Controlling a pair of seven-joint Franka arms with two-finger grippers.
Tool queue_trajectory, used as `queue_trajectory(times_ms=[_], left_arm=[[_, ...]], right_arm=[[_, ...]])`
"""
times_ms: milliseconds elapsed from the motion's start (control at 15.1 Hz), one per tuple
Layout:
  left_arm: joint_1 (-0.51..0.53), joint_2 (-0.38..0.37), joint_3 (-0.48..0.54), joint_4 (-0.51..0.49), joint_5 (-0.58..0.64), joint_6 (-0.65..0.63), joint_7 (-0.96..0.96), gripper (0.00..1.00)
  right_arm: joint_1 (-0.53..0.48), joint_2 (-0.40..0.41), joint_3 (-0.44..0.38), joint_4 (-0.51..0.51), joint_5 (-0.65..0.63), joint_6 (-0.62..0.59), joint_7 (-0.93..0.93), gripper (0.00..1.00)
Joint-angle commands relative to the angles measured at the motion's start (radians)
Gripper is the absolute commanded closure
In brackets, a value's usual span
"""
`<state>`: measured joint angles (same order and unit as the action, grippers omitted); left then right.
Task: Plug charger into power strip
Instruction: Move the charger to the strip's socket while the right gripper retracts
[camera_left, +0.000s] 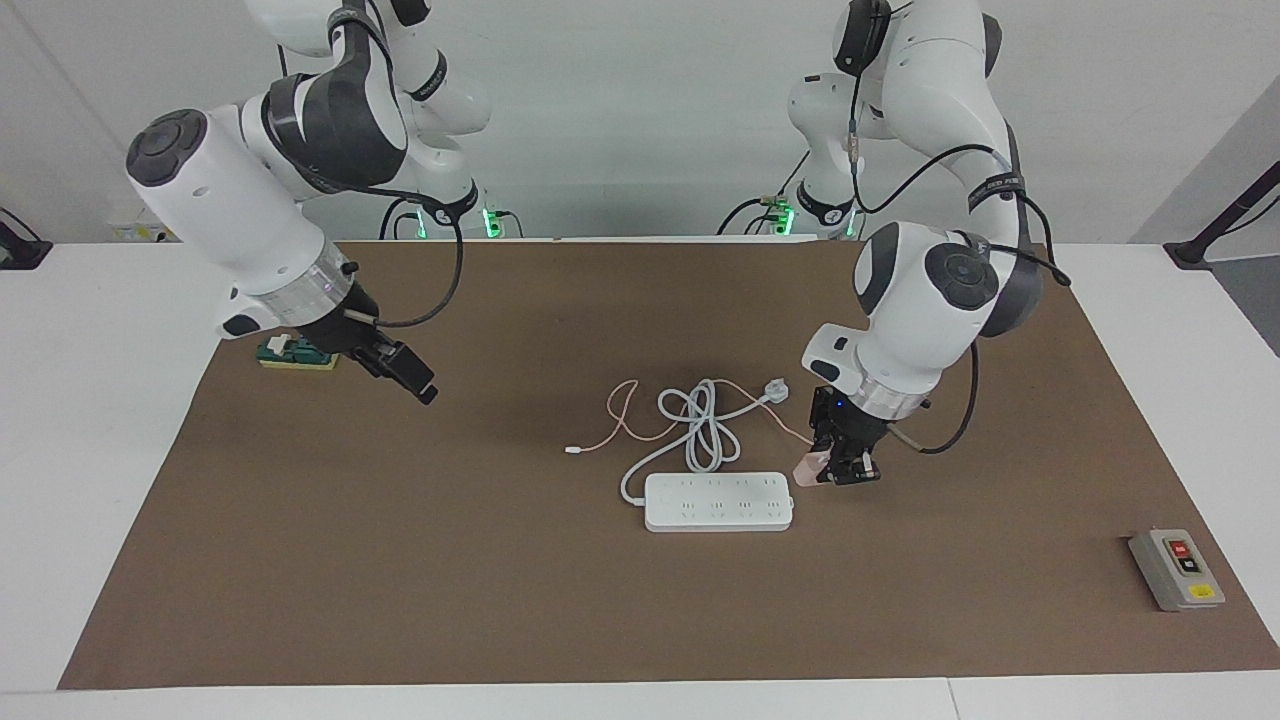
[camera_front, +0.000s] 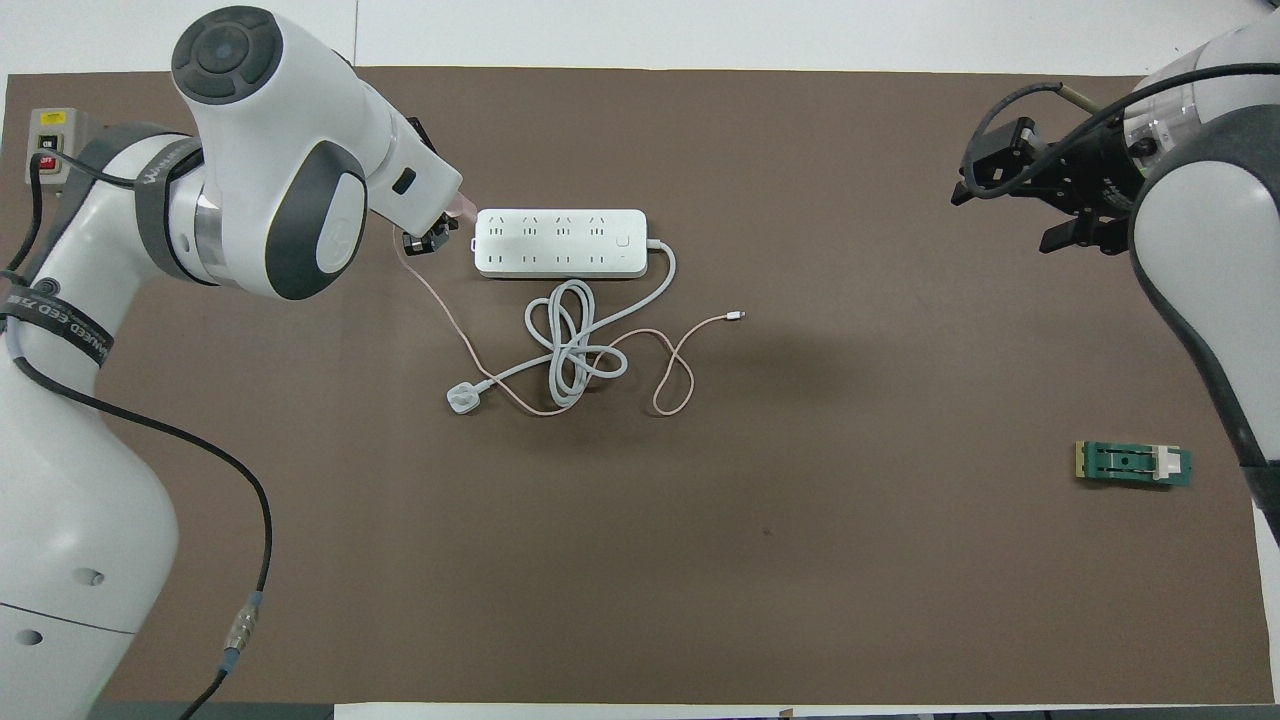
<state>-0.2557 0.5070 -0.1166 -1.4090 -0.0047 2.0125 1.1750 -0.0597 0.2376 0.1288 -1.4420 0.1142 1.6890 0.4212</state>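
The white power strip (camera_left: 718, 501) (camera_front: 560, 242) lies flat mid-table, sockets up, its thick white cord coiled nearer the robots. My left gripper (camera_left: 843, 468) (camera_front: 430, 238) is well above the table by the strip's end toward the left arm's side and is shut on the pale pink charger (camera_left: 808, 467) (camera_front: 462, 208). The charger sits just off that end of the strip, not over a socket. Its thin pink cable (camera_left: 625, 400) (camera_front: 672, 370) loops across the mat to a white tip (camera_left: 572, 450) (camera_front: 737, 316). My right gripper (camera_left: 408, 377) (camera_front: 1040, 190) is moving, raised toward the right arm's end.
The strip's white three-pin plug (camera_left: 776, 390) (camera_front: 462, 399) lies nearer the robots than the strip. A grey box with red and black buttons (camera_left: 1176, 568) (camera_front: 50, 140) sits at the left arm's end. A small green block (camera_left: 297, 353) (camera_front: 1133, 464) lies near the right arm.
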Motion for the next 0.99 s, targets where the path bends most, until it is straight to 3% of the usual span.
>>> queue_trajectory(times_ms=[0, 396, 924], left_arm=[[-0.014, -0.004, 0.012, -0.011, 0.057, 0.04, -0.009, 1.0], [-0.039, -0.01, 0.012, -0.056, 0.095, 0.09, -0.05, 1.0], [-0.06, -0.018, 0.014, -0.113, 0.104, 0.1, -0.057, 1.0]], right_arm=[[-0.009, -0.078, 0.009, -0.064, -0.074, -0.017, -0.181, 0.0], [-0.023, -0.199, 0.005, -0.13, -0.125, -0.101, -0.441, 0.0], [-0.022, -0.325, -0.023, -0.236, -0.123, -0.175, -0.446, 0.0]])
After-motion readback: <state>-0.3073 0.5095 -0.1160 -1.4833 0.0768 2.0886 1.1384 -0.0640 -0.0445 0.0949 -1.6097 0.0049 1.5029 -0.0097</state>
